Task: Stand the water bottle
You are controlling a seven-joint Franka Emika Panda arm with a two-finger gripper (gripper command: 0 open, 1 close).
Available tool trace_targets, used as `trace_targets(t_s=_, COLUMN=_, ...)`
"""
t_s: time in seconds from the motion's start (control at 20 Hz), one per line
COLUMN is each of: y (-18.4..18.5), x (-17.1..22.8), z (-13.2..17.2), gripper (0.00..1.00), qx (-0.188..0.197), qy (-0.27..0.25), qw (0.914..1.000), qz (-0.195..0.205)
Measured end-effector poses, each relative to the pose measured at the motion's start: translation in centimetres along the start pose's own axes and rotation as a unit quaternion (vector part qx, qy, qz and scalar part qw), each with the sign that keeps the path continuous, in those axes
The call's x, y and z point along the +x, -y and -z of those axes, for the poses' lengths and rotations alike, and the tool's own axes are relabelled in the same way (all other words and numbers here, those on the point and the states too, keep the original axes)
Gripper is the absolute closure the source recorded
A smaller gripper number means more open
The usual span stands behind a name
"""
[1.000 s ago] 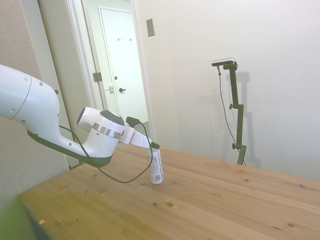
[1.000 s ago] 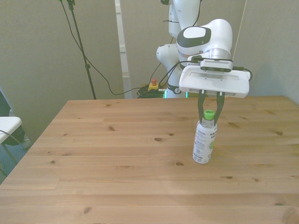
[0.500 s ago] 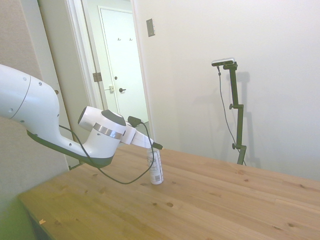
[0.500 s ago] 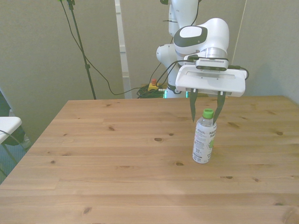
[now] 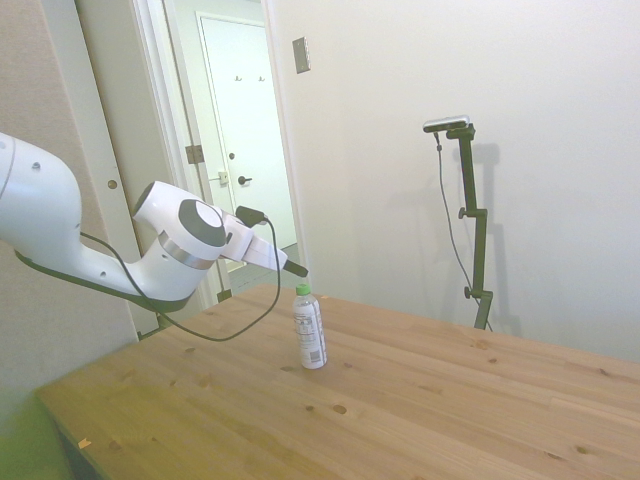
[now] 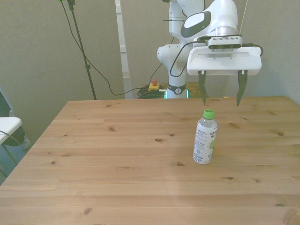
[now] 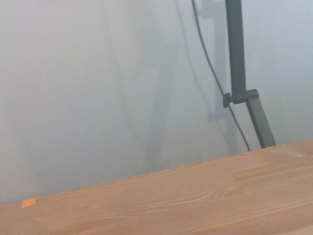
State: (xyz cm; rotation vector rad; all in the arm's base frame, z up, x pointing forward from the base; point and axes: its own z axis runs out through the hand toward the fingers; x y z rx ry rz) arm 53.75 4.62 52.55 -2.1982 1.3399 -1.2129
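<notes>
The bottle [image 6: 205,137] stands alone on the surface [image 6: 117,164]; I lift my wide-open gripper [image 6: 220,96] up and away (no bumps).

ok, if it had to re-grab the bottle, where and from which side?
Bottle stands upright on the table. Probably come straight down from above and close on the neck just under the green cap; the open gripper already hangs above it.

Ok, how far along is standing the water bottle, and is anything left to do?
It looks done. The small clear plastic water bottle with the green cap stands upright on the wooden table, cap on top, nothing touching it. The white arm's gripper is open, holding nothing, above and behind the bottle. What seems left is only moving the arm clear.
</notes>
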Motion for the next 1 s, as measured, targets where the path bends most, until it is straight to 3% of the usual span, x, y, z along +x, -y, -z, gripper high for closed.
trace_targets(t_s=0.35, y=-1.9, x=5.4, z=7.0, gripper=0.0, qx=-0.037, qy=0.035, qw=0.9982, qz=0.031)
trace_targets(t_s=0.55, y=-4.3, x=5.7, z=7.9, gripper=0.0, qx=-0.068, qy=0.07, qw=0.9933, qz=0.063)
trace_targets(t_s=0.8, y=-7.8, x=4.6, z=7.6, gripper=0.0, qx=-0.112, qy=0.148, qw=0.9767, qz=0.108)
trace_targets(t_s=1.0, y=-10.2, x=5.6, z=8.8, gripper=0.0, qx=-0.146, qy=0.202, qw=0.962, qz=0.111)
